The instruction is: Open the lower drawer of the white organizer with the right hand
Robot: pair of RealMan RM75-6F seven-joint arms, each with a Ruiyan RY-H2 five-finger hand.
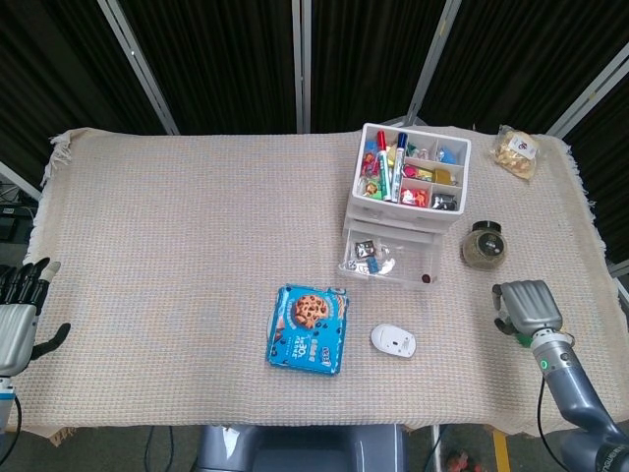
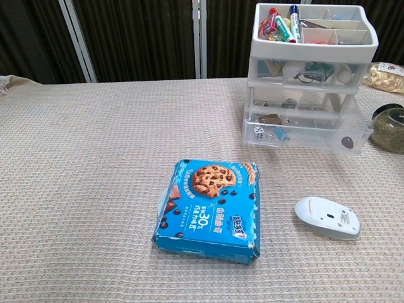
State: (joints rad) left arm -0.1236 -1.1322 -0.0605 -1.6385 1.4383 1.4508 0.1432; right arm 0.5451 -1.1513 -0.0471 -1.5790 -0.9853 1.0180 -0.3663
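The jar is cut off by the chest view's edge. The things in the lower drawer look small but can be made out.

We record a white plastic organizer with translucent drawers standing upright on the beige woven table cover, toward the far right corner of the table. Its open top tray is split into compartments holding red and blue markers and small colourful items. The clear plastic lower drawer is pulled out toward the near edge, projecting past the drawers above it. Inside it we note a white die, a blue item and, at its right end, a small dark object.
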